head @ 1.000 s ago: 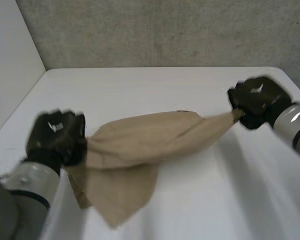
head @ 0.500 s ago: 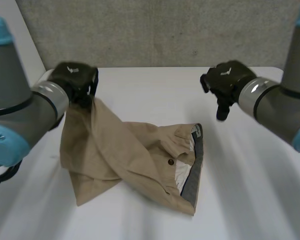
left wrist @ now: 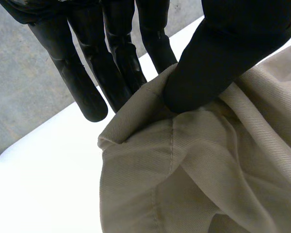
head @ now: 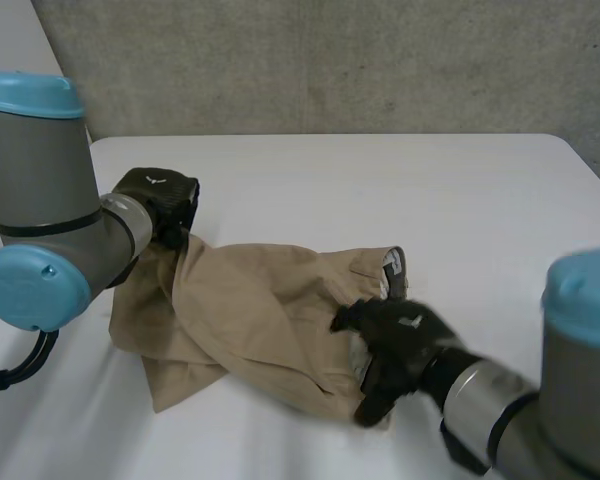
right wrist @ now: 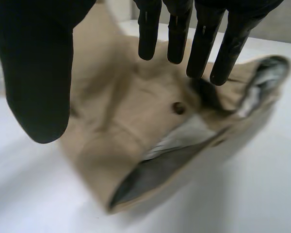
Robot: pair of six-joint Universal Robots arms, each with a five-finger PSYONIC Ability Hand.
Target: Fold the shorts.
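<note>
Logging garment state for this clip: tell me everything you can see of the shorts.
The shorts are tan twill, crumpled on the table. The waistband gapes open, showing grey lining and a dark button. The left hand pinches one edge against its thumb; the right hand hovers open over the waistband.

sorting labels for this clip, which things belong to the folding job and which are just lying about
Job: tan shorts; left hand, pinching a shorts edge; right hand, open by the waistband.
Just there: white table; grey wall.
</note>
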